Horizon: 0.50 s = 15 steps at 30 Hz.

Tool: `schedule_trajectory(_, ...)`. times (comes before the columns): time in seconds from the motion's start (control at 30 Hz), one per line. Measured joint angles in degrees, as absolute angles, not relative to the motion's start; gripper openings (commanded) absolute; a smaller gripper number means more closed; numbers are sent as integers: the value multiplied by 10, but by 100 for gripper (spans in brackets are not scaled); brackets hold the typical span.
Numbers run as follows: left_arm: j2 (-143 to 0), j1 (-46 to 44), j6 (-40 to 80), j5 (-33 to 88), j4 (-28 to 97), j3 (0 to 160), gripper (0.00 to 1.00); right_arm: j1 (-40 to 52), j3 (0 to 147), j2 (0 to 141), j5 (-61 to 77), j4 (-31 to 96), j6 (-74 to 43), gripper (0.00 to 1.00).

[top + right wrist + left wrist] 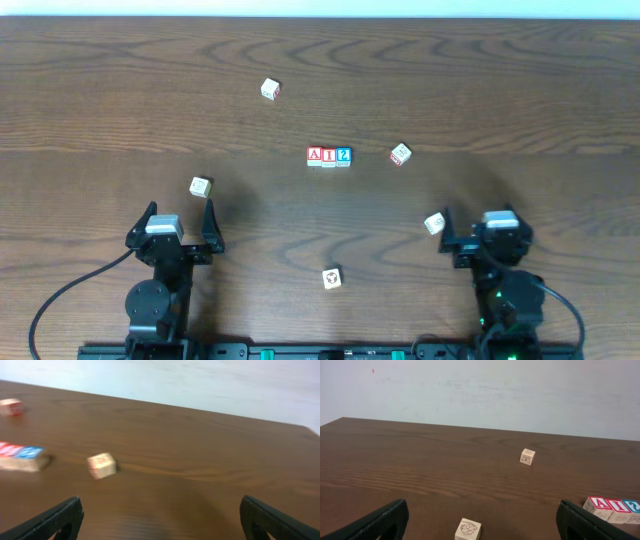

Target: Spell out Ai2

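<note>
Overhead, the left gripper [181, 228] sits at the near-left side of the table [90, 120], fingers spread wide with nothing between them. A pale block [200, 186] lies just beyond its right finger, and a far block [270, 90] sits well up the table. At centre, the lettered row [328, 156] reads A, i, 2, its three blocks touching in a straight line, so the word looks finished. A stray block [331, 278] rests nearer the robot, well apart from the row. A red-edged block [400, 154] lies tilted, near the 2 but not touching it. Further right, the right gripper [487, 242] is likewise parted and empty, with a small block [434, 223] just beside its left finger.

The danger now is disturbance. Any sweep by the right arm could carry the small block or the red-edged one into the 2 and skew the line. A forward reach by the left arm could push the pale block toward the A.
</note>
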<state>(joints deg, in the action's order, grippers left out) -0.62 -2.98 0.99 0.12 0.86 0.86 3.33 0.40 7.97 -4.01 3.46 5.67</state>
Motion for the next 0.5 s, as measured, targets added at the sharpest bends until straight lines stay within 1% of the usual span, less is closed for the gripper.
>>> schedule_trajectory(0.13,-6,-30,10,2,9,9,96,-5,4,80,-41,35,57,99)
schedule_trajectory(0.5,-6,-30,10,3,9,9,96,-6,4,80,-41,35,57,99)
